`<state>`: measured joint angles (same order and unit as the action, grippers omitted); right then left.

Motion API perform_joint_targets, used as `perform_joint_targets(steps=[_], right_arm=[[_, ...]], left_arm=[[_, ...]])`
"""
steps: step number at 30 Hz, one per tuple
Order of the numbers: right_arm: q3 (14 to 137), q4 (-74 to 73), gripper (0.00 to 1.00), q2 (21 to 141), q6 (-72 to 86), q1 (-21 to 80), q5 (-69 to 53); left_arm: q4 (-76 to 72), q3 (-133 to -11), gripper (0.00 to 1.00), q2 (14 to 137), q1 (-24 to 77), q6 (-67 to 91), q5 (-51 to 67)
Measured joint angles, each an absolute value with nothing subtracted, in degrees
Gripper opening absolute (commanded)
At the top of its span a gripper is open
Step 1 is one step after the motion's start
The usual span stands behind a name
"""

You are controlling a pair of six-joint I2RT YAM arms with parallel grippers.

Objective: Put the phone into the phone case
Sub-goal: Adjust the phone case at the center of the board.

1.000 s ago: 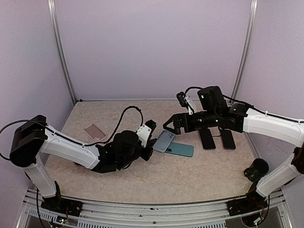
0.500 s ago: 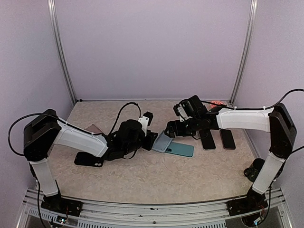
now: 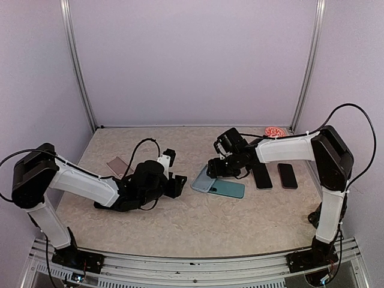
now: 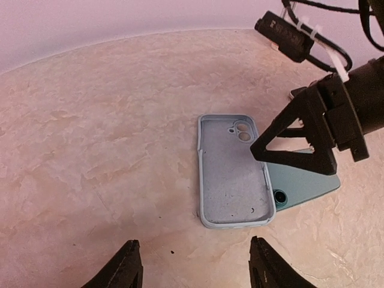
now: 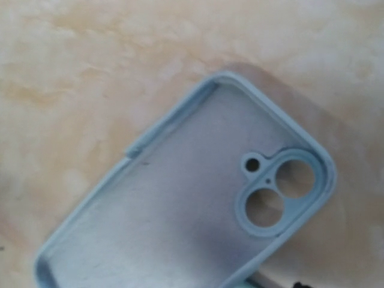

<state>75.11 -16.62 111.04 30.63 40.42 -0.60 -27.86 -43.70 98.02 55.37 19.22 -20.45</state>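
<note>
The light blue phone case (image 3: 203,179) lies open side up in the middle of the table, its camera cut-out at the far end (image 4: 233,174) (image 5: 180,228). Under its right edge a teal phone (image 3: 231,189) lies face down, lens showing (image 4: 303,186). My left gripper (image 3: 175,183) hovers above the table just left of the case, open, with only bare table between its fingertips (image 4: 197,267). My right gripper (image 3: 212,168) hovers low over the case's far right rim. One black finger tip (image 4: 258,151) sits at that rim. Its other finger is hidden.
Two dark phones (image 3: 261,176) (image 3: 288,176) lie side by side right of the teal phone. A pink phone (image 3: 119,165) rests at the left, behind my left arm. A red-pink object (image 3: 275,131) sits at the back right corner. Walls close in three sides.
My left gripper has opened and drawn back to the left, away from the case. My right arm has come down and leftwards onto the case's far end.
</note>
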Motion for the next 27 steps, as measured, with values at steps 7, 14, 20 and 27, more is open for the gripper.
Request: perform_joint_targets(steps=[7, 14, 20, 27], right_arm=[[75.42, -16.62, 0.65, 113.84, 30.68, 40.42, 1.34], [78.02, -16.64, 0.5, 116.68, 30.72, 40.42, 1.37], [81.12, -16.78, 0.35, 118.69, 29.71, 40.42, 1.17], [85.38, -17.17, 0.31, 121.01, 28.23, 40.42, 0.45]], left_arm=[[-28.03, -39.42, 0.83, 90.43, 55.35, 20.12, -23.46], [-28.18, -37.08, 0.92, 88.38, 55.35, 20.91, -25.15], [-28.25, -35.92, 0.94, 87.26, 55.35, 21.32, -26.0], [-28.23, -35.7, 0.94, 85.49, 55.31, 21.41, -26.98]])
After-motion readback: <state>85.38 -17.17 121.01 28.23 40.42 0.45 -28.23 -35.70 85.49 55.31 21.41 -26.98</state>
